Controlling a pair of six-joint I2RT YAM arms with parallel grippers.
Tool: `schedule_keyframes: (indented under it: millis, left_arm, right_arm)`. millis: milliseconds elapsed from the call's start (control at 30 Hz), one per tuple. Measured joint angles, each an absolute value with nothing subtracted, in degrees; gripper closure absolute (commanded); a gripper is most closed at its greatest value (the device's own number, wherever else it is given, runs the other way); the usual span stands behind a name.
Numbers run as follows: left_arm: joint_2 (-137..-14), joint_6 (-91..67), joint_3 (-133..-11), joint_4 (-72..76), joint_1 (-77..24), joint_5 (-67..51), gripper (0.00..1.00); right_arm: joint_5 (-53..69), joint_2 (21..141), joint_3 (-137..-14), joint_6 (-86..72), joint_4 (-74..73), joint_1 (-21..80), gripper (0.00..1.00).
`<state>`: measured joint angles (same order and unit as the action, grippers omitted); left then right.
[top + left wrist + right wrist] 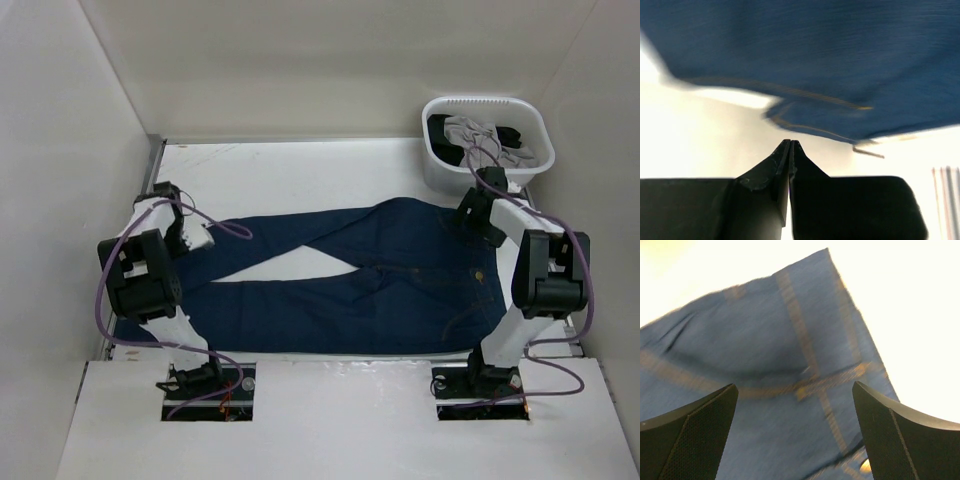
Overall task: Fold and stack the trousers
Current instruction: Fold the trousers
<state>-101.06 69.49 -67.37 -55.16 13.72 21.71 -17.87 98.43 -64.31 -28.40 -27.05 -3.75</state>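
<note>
Long dark blue denim jeans point(380, 285) lie flat across the middle, on the white tabletop point(300, 170). Left fingers point(762, 200) are squeezed together, holding nothing. Right fingers point(690, 440) are wide apart.

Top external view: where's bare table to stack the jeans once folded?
Widest bare patch: the table strip between the back wall and the trousers, left of the basket. A small wedge shows between the two legs. The near edge is a thin strip; the far right corner is crowded by the basket of clothes.
</note>
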Motion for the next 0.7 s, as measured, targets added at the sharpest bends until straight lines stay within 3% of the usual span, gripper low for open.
schedule_keyframes:
  millis: [300, 400, 500, 533, 700]
  left_arm:
    - [-95.1, 63.6, -75.8, -51.9, 17.9, 16.9, 0.99]
    - [-94.0, 62.9, -75.7, -52.4, 17.8, 15.7, 0.86]
    - [-92.1, 63.2, -72.6, -53.6, 15.8, 13.8, 0.50]
    - [-91.1, 63.5, -70.9, -54.1, 14.2, 13.5, 0.44]
    - [-89.1, 64.1, -64.2, -54.6, 6.3, 13.9, 0.40]
  right_arm:
    - [-18.5, 105.5, -74.6, -25.5, -27.9, -9.9, 0.00]
    - [-18.4, 108.0, -78.9, -23.6, -29.7, -9.9, 0.00]
    - [-18.5, 109.8, -82.9, -21.8, -32.8, -9.9, 0.00]
    - [-18.8, 110.2, -84.0, -21.5, -33.8, -9.9, 0.00]
    - [-18.9, 110.4, -84.8, -24.8, -36.1, -9.5, 0.00]
